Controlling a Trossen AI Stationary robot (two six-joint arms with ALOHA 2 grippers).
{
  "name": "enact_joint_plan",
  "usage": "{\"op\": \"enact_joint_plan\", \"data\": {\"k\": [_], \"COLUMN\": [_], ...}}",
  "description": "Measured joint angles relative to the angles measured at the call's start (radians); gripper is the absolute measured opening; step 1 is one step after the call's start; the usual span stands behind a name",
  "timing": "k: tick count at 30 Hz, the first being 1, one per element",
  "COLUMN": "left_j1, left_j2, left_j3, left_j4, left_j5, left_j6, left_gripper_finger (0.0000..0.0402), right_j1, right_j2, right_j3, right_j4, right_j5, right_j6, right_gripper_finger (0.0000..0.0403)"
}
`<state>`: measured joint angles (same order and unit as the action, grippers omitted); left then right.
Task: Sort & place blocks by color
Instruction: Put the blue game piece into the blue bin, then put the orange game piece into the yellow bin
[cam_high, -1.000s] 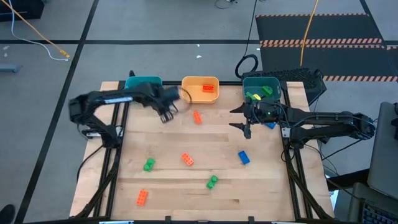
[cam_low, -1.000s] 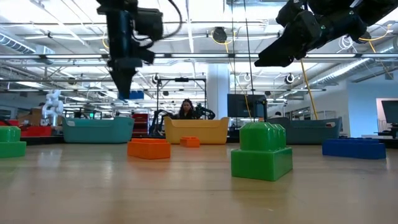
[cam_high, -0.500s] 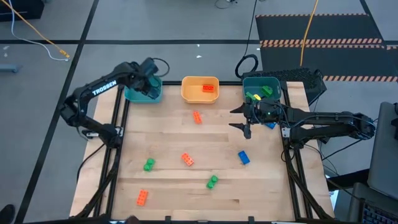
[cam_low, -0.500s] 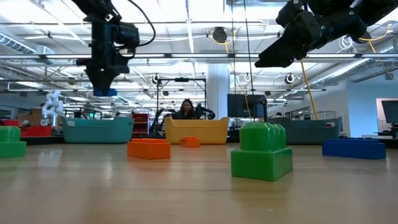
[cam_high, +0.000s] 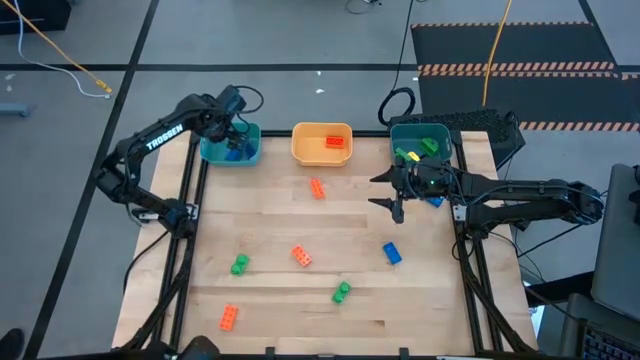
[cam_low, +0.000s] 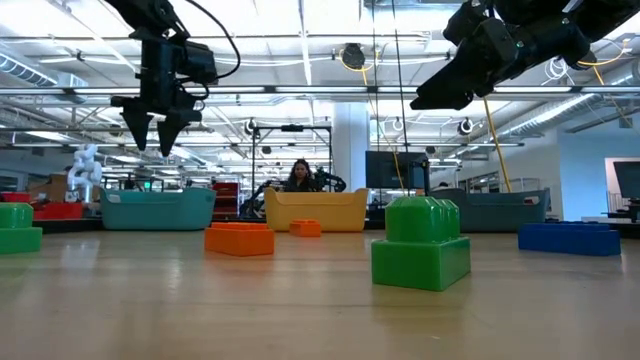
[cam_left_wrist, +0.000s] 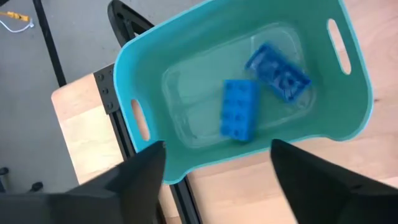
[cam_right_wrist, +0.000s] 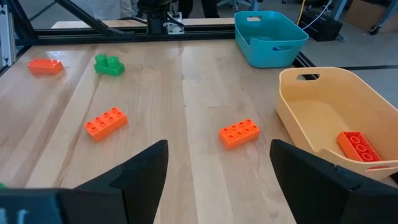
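a second ago the left gripper was out over the table beside the orange tray; it has since swung across to hang above the teal tray. its fingers, closed over a second ago, now stand spread, and two blue blocks lie in that tray.
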<state>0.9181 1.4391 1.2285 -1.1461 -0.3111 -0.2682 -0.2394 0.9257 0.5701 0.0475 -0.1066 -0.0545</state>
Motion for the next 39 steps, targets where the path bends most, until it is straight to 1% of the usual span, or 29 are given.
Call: {"op": "enact_joint_plan", "data": {"k": [2, 4, 7, 9, 14, 17, 22, 27, 30, 35, 39], "left_j1": [0.000, -0.004, -0.023, -0.043, -0.121, -0.187, -0.326, -0.492, -0.593, -0.747, -0.843], "left_j2": [0.000, 0.000, 0.000, 0.000, 0.000, 0.000, 0.000, 0.000, 0.000, 0.000, 0.000], "left_j3": [0.000, 0.000, 0.000, 0.000, 0.000, 0.000, 0.000, 0.000, 0.000, 0.000, 0.000], "left_j4": [0.000, -0.002, -0.013, -0.022, -0.041, -0.057, -0.071, -0.072, -0.087, -0.086, -0.071], "left_j5": [0.000, -0.001, 0.012, 0.062, 0.191, 0.235, 0.263, 0.270, 0.273, 0.294, 0.294], "left_j6": [-0.002, -0.005, -0.020, -0.023, -0.032, -0.063, -0.130, -0.224, -0.298, -0.431, -0.516], "left_gripper_finger": [0.0325, 0.0344, 0.0355, 0.0355, 0.0331, 0.0310, 0.0278, 0.0258, 0.0251, 0.0253, 0.0250], "right_j1": [0.000, 0.000, 0.000, 0.000, 0.000, 0.000, 0.000, -0.001, -0.001, -0.001, -0.001], "right_j2": [0.000, 0.000, 0.000, 0.000, 0.000, 0.000, 0.000, 0.000, 0.000, 0.000, 0.009], "right_j3": [0.000, 0.000, 0.000, 0.000, 0.000, 0.000, -0.001, -0.001, -0.001, -0.001, -0.001], "right_j4": [0.000, 0.000, 0.000, 0.000, -0.010, -0.022, -0.047, -0.052, -0.053, -0.052, -0.045], "right_j5": [0.000, 0.000, 0.000, 0.000, 0.000, 0.000, 0.001, 0.006, 0.006, 0.005, 0.001], "right_j6": [0.005, 0.005, 0.005, 0.004, 0.002, 0.002, 0.008, 0.016, 0.016, 0.018, 0.094], "right_gripper_finger": [0.0274, 0.0274, 0.0274, 0.0274, 0.0274, 0.0274, 0.0274, 0.0274, 0.0274, 0.0274, 0.0274]}}
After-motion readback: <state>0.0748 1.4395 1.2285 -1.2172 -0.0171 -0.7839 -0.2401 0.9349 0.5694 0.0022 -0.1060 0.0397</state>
